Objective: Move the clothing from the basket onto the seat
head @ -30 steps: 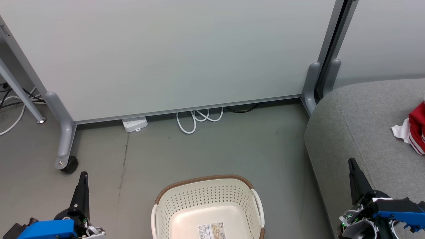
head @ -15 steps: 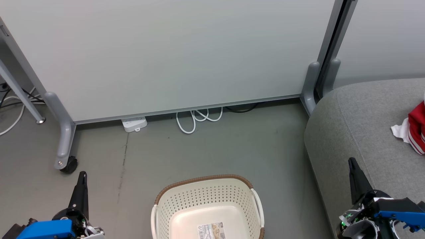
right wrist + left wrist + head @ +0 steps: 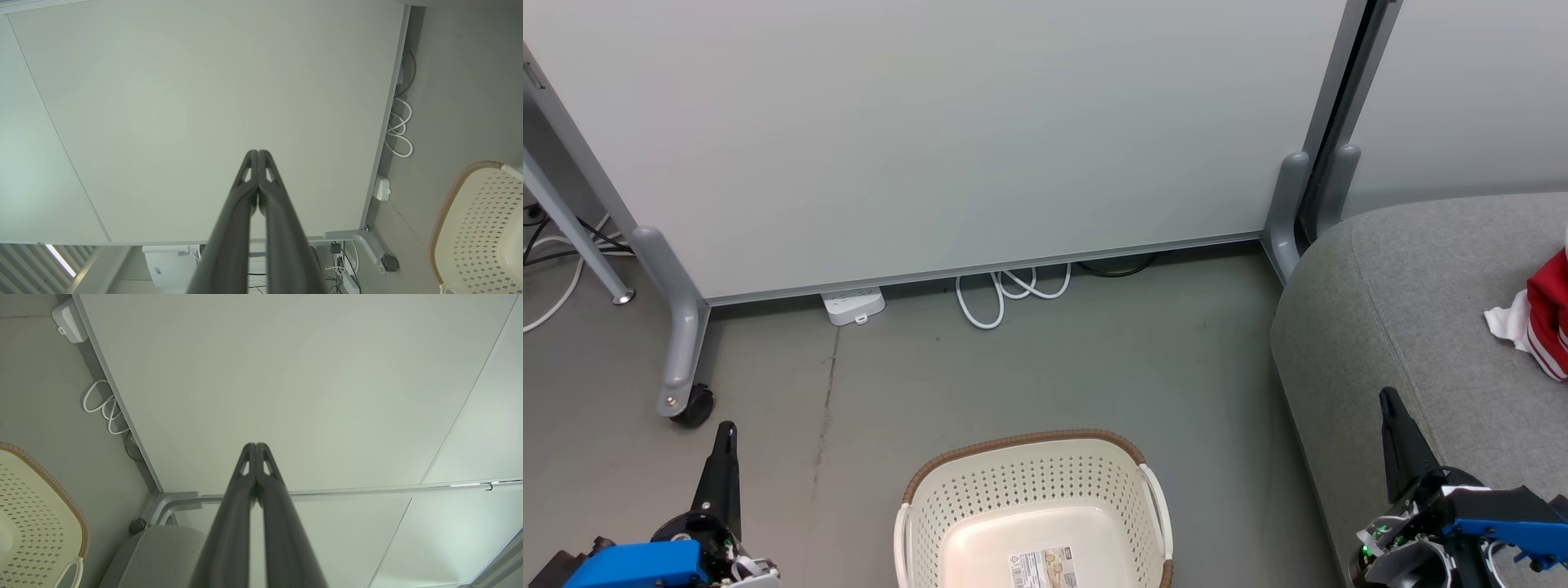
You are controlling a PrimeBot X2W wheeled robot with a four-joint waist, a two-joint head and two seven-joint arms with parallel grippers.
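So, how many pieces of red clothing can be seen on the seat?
1 visible: red clothing with white stripes, at the head view's right edge, on the grey seat. The frame cuts it, so more may be hidden.

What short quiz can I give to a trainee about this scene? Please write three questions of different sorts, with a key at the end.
1. True or false: the left gripper and the right gripper are both shut and hold nothing.
2. Choose one. Where does the red clothing lie? A: in the basket. B: on the seat. C: between the fingers of a gripper.
3. Short answer: what shows on the bottom of the basket?

Key
1. True.
2. B.
3. A paper label.
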